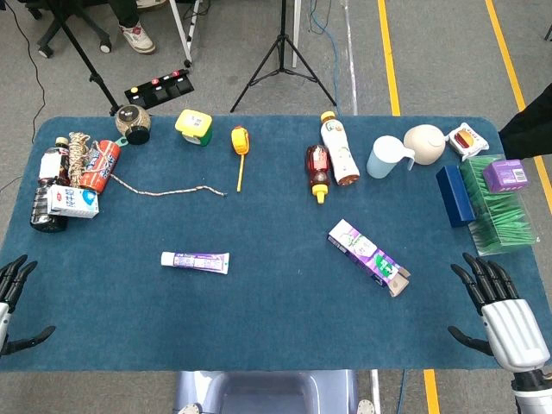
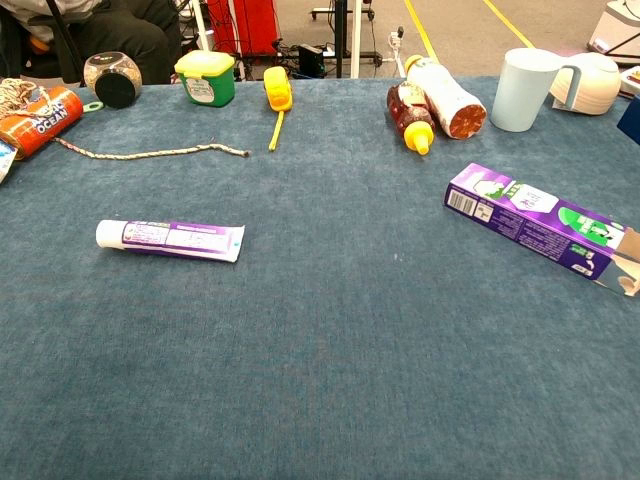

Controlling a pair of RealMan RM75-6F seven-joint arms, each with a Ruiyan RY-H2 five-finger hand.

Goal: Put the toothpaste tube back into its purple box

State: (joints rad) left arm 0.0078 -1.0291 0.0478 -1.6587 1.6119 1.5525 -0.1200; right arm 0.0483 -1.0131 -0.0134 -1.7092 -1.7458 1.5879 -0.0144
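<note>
The toothpaste tube (image 1: pixel 195 261) (image 2: pixel 170 238) lies flat on the blue table, left of centre, cap end to the left. Its purple box (image 1: pixel 368 256) (image 2: pixel 540 224) lies on its side right of centre, with its opened flap end toward the near right. My left hand (image 1: pixel 12 302) hovers over the table's front left corner, fingers spread, holding nothing. At the front right corner my right hand (image 1: pixel 503 310) is likewise spread and empty. Both hands are far from the tube and box. The chest view shows neither hand.
Along the back stand two bottles (image 1: pixel 332 155), a light blue cup (image 1: pixel 387 157), a yellow tape measure, a green-yellow jar (image 1: pixel 194 127) and a rope (image 1: pixel 164 190). Cans and a bottle crowd the left edge (image 1: pixel 69 177). A blue box (image 1: pixel 454 195) and green container (image 1: pixel 496 203) stand right.
</note>
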